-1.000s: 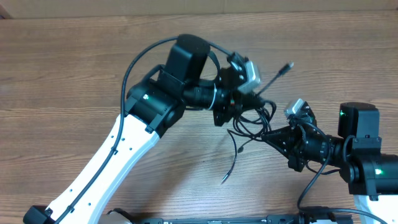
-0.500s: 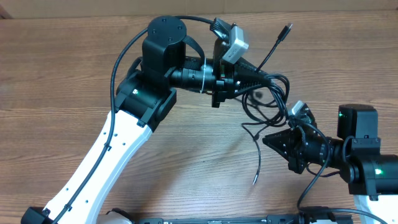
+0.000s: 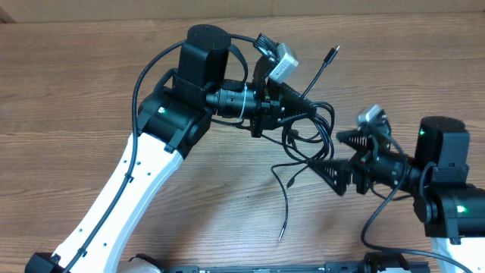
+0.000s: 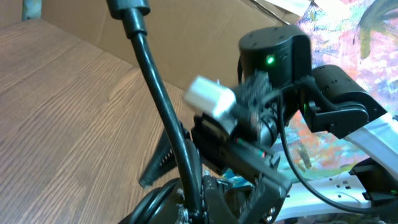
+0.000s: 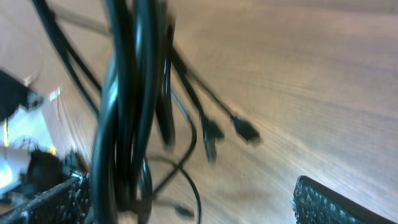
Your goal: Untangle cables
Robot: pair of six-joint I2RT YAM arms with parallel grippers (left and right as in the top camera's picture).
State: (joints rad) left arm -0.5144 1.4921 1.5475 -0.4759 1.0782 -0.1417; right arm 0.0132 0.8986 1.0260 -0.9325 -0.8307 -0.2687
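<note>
Parting the cables (image 3: 312,135): entry by view.

**Overhead.**
- Left claw (image 3: 301,114): shut on the cables, gripping the knot at its top. The bundle sits right of centre over the surface (image 3: 91,91), held well above it.
- Loops: they hang between the two claws.
- Plug (image 3: 333,51): one, standing out toward the far edge.
- Loose ends (image 3: 283,227): two, trailing toward the near edge.
- Right claw (image 3: 341,156): spread wide and holding nothing, its tips just beside the loops.
- Step, as judged: choosing one strand to draw out of the knot.

**Left wrist.**
- Cord (image 4: 155,93): one, rising stiffly past the lens.
- Right arm: it faces in from beyond the cord.
- Left claw's own jaws: not clear at the bottom edge.

**Right wrist.**
- Cables (image 5: 130,93): a blurred, thick bunch left of centre, hanging in front of the wide-set fingers (image 5: 329,199).
- Small plugs (image 5: 245,130): they dangle right of the bunch, over the wood.

**Handling note, as judged.**
- The right claw should close on a single strand near a free plug, not on the whole bunch. Clamping everything would likely tighten the knot.
- The pull should go slowly, away from the left claw and along the free end's own path.
- The left claw should hold firm as the anchor.
- Thin cords may slip or snag a neighbouring loop, so ease off if the bunch moves as one.
</note>
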